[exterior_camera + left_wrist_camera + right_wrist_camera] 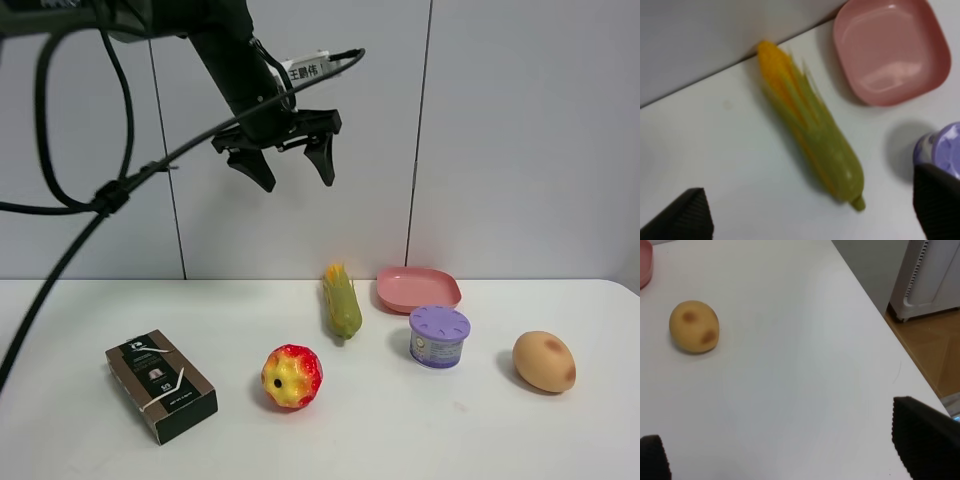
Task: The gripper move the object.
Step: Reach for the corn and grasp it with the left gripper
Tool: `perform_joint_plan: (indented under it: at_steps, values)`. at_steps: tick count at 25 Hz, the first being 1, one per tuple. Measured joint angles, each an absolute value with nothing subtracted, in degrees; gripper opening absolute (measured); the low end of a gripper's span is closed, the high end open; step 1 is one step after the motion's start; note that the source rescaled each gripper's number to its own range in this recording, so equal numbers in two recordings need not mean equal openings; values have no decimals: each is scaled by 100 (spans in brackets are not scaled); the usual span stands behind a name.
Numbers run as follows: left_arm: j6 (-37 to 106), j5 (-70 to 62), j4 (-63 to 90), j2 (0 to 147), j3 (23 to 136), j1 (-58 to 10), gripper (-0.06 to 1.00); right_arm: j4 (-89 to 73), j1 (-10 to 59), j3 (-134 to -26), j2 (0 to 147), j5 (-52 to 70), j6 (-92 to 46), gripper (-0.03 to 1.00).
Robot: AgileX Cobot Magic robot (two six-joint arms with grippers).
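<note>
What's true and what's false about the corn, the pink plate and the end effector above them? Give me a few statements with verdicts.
1. The left end effector hangs open in the air, holding nothing. True.
2. The corn lies inside the pink plate. False: it lies on the table beside the plate.
3. The potato sits right of the purple-lidded can in the high view. True.
4. The dark box stands between the corn and the plate. False: it sits far left, beyond the red-yellow fruit.
</note>
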State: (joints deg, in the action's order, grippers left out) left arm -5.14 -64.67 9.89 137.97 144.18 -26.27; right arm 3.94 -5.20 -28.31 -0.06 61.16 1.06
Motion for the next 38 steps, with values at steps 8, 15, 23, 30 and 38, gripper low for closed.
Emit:
perform_joint_plan:
  at_steps: [8, 15, 23, 30, 38]
  values:
    - [-676, -6057, 1022, 14604, 14837, -2838, 100, 394, -520, -2831, -6, 6116, 106, 100]
    - [-911, -5514, 1002, 15091, 14849, -2857, 100, 394, -520, -2831, -6, 6116, 106, 100]
    - [-1109, -5254, 798, 15366, 14849, -2902, 100, 394, -520, -2831, -6, 6116, 106, 100]
    - [-1121, -4954, 454, 15589, 14849, -2998, 100, 394, -520, -2831, -6, 6116, 106, 100]
    - [-1129, -4829, 263, 15865, 14849, -3123, 100, 394, -520, -2831, -6, 6116, 106, 100]
